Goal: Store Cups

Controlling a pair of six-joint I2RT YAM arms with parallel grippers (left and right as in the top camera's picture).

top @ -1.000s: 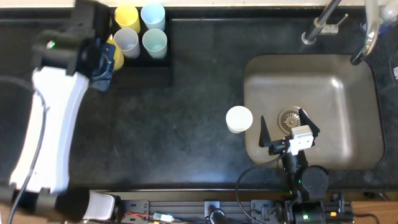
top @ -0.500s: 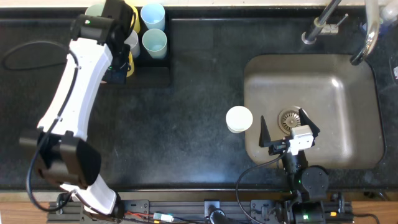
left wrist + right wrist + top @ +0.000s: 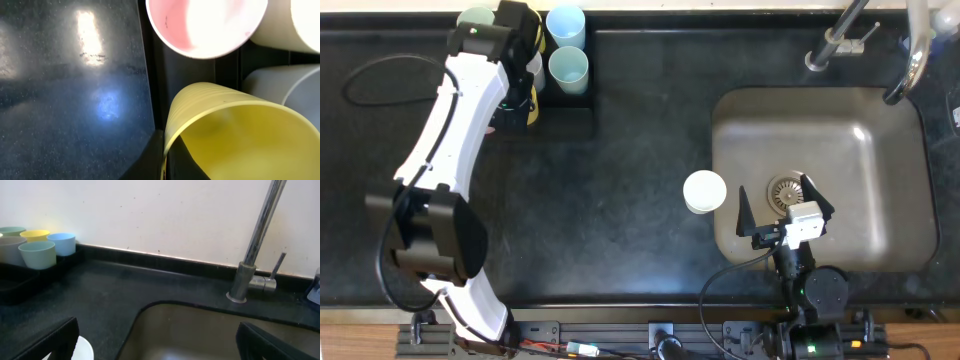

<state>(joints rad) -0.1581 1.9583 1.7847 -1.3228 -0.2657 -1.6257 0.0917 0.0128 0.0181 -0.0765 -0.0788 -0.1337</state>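
A black tray (image 3: 570,120) at the counter's back left holds several upright cups, among them a light blue cup (image 3: 566,22) and a teal cup (image 3: 569,68). My left gripper (image 3: 520,100) hangs over the tray's left side, shut on the rim of a yellow cup (image 3: 235,130), which tilts above a bare slot of the tray (image 3: 200,72) beside a pink cup (image 3: 205,25). A white cup (image 3: 704,191) stands upright on the counter by the sink's left edge. My right gripper (image 3: 785,205) is open over the sink, with the white cup (image 3: 77,350) beside its finger.
The steel sink (image 3: 880,150) takes up the right side, with a faucet (image 3: 255,245) behind it. A wall runs along the back of the dark counter (image 3: 620,220). The left arm's white link stretches from the front left up to the tray.
The left arm has come down and slightly right, holding the yellow cup at the tray's left side. The right arm and white cup have not moved.
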